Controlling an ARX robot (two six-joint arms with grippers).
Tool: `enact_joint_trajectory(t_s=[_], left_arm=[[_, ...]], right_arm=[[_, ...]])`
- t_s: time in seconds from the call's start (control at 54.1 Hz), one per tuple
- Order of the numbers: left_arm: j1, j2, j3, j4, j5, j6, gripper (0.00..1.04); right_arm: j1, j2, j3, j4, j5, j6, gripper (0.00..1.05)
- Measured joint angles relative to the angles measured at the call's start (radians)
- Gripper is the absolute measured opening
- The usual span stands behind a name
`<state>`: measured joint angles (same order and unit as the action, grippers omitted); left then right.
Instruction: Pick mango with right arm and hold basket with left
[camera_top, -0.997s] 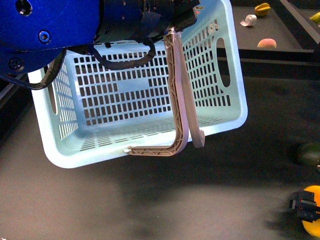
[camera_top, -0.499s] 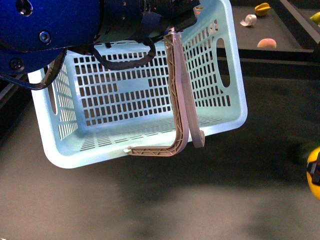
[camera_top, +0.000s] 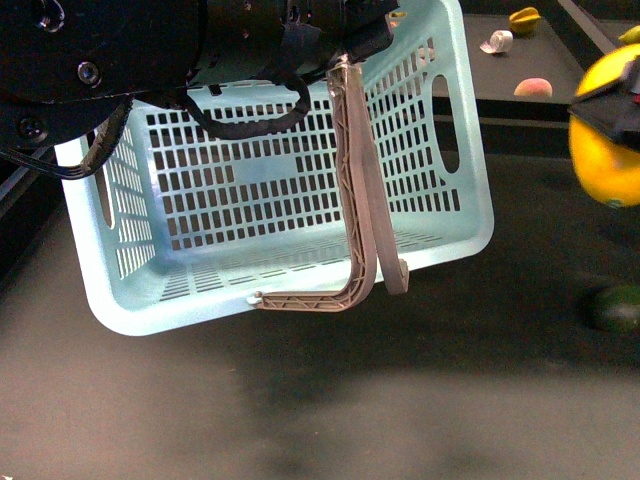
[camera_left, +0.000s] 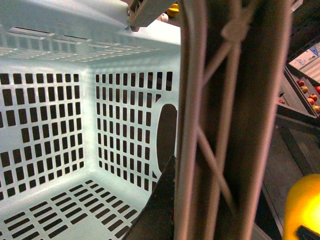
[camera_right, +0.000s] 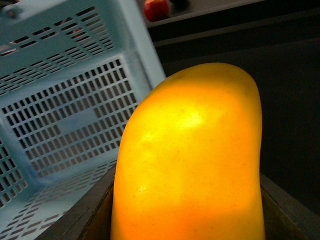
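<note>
Climbing fast is what the mango (camera_top: 606, 150) has done: a second ago it sat low by the table (camera_top: 300, 410), close to the dark green fruit (camera_top: 615, 305), and now it hangs in the air at the right, level with the upper wall of the basket (camera_top: 468, 150) and well apart from it. The green fruit is left behind on the table, so the right one was taken.

From the wrist side you can see the right gripper (camera_right: 187, 172) with a dark finger on each flank of the mango, opened only as wide as the fruit and pressed against it. It looks a firm hold to me, though the mango stands tall out of the claw.

Over on the other side nothing has shifted. The basket hangs tilted in the air exactly as it did, its open mouth turned toward me, one grey-brown handle (camera_top: 360, 200) running up into the left gripper (camera_top: 343, 55) under the bulky left arm (camera_top: 110, 60). I cannot see those fingers themselves, but since the basket hangs off the table by that handle, I take them to be closed on it.

So both halves of the job look met: fruit picked up, basket held. What I would watch is the mango's swing past the basket's near corner, and any slip of that smooth skin
</note>
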<state>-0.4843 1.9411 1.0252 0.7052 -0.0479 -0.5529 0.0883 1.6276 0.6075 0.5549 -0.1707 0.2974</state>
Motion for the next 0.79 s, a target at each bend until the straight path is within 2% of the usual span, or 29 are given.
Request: enact_joint_trajectory(t_s=[0.277, 0.517, 0.794], left_arm=[[0.000, 0.000, 0.000, 0.000, 0.000, 0.001, 0.06], [0.000, 0.000, 0.000, 0.000, 0.000, 0.001, 0.06], [0.000, 0.000, 0.000, 0.000, 0.000, 0.000, 0.06]], right_arm=[[0.141, 0.164, 0.135, -0.003, 0.085, 0.008, 0.62], [0.182, 0.340, 0.246, 0.010, 0.152, 0.006, 0.62], [0.192, 0.456, 0.314, 0.043, 0.174, 0.006, 0.62]])
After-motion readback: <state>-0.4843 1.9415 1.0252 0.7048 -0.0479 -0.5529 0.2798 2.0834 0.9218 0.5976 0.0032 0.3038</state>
